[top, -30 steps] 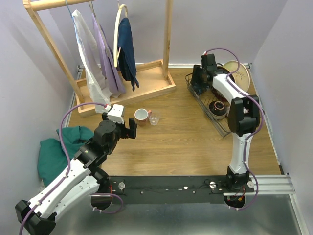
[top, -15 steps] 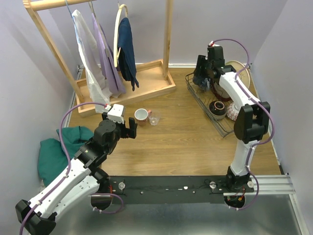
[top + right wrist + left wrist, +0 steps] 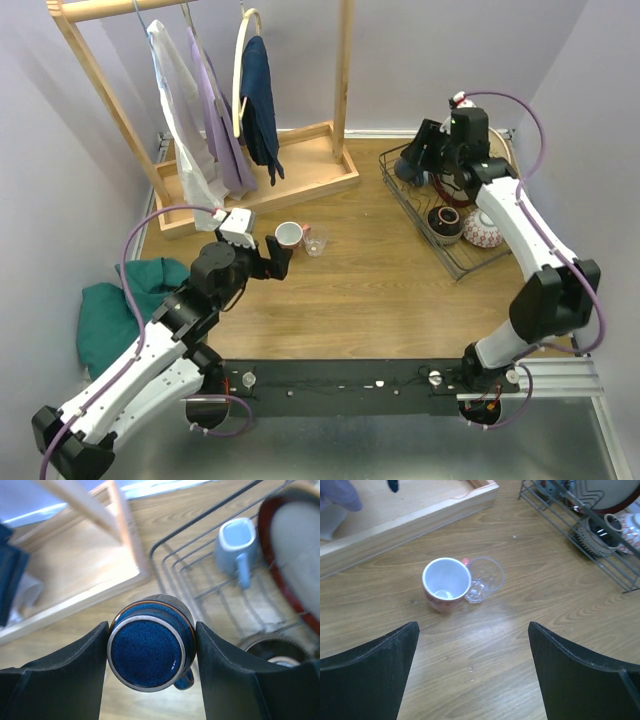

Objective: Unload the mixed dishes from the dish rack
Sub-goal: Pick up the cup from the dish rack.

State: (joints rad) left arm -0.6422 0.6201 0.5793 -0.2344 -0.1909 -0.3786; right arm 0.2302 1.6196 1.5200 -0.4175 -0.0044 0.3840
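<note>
R pincer [image 3: 150,626] clamped on dark-blue glazed mug [image 3: 146,655], held over surface [image 3: 50,630] at dish rack [image 3: 172,560] edge. Stiff, slick, breakable; grip the body sides firmly (handle free). L pincer [image 3: 472,625] apart.

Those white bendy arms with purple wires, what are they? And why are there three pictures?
They are two robot arms with pinching grippers, there to empty the dish rack. The big picture looks down from above. The other two come from a camera on each wrist. The right gripper squeezes a dark blue mug beside the rack. The left gripper is open and empty, hovering over a small mug and a clear glass standing on the wooden table.
</note>
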